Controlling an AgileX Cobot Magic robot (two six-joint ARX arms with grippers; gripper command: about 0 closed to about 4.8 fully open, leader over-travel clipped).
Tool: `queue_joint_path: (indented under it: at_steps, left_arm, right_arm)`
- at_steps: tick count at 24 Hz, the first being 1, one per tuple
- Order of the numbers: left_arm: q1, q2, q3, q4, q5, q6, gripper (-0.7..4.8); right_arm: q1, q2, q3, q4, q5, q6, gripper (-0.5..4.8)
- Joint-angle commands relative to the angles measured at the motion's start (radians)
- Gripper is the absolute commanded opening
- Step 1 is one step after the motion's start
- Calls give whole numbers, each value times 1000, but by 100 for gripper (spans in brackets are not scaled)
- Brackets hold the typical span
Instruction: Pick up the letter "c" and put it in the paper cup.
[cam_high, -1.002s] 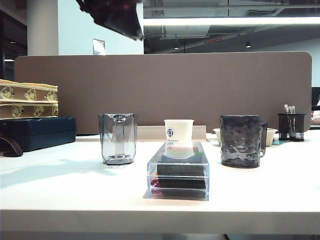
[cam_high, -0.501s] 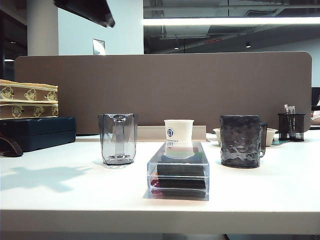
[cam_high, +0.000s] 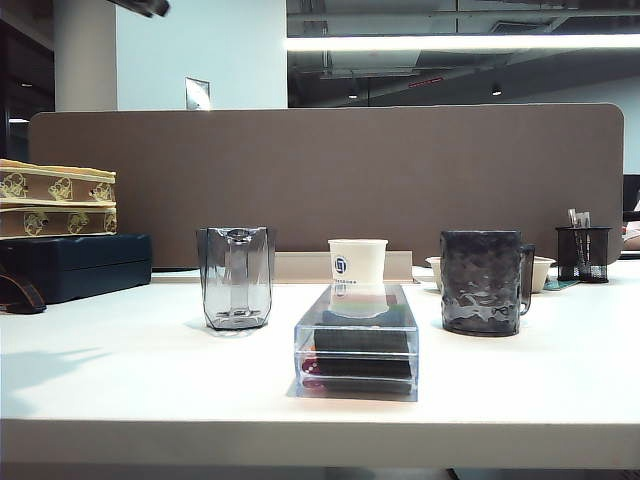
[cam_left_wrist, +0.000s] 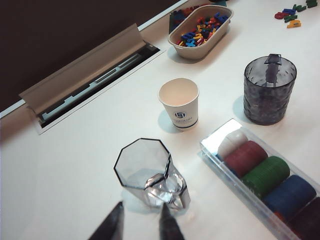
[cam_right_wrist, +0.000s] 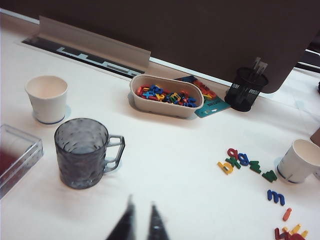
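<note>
The white paper cup (cam_high: 357, 262) with the blue logo stands upright and empty behind the clear box; it also shows as the paper cup (cam_left_wrist: 179, 102) and the paper cup (cam_right_wrist: 46, 97). A small red rounded piece (cam_right_wrist: 233, 153), seemingly the letter "c", lies among loose letters on the table right of the mug. My left gripper (cam_left_wrist: 142, 209) hovers high up to the left of the faceted glass (cam_left_wrist: 147, 172), open and empty. My right gripper (cam_right_wrist: 141, 204) hangs over bare table near the dark mug (cam_right_wrist: 82, 152), its fingers a narrow gap apart with nothing between them.
A clear box of coloured discs (cam_left_wrist: 265, 175) lies in front of the cup. A beige tray of letters (cam_right_wrist: 166, 95), a black pen holder (cam_right_wrist: 245, 89) and a second white cup (cam_right_wrist: 300, 160) stand to the right. Boxes (cam_high: 60, 235) sit at the far left.
The left arm has risen and drawn off to the upper left; only a dark tip stays in the exterior view's corner. Its shadow on the table slid left and faded.
</note>
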Motion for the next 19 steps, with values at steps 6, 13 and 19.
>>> queue_joint_path:
  at_steps: [6, 13, 19]
  left_arm:
    - [0, -135, -63, -98, -3, -46, 78]
    - [0, -292, -180, -180, -3, -91, 74]
    - [0, -445, -259, -262, -3, -116, 51]
  right_arm:
    - [1, -56, 5, -74, -23, 1, 47]
    - [1, -69, 5, -135, -23, 1, 40]
    - [1, -68, 4, -159, -23, 0, 16]
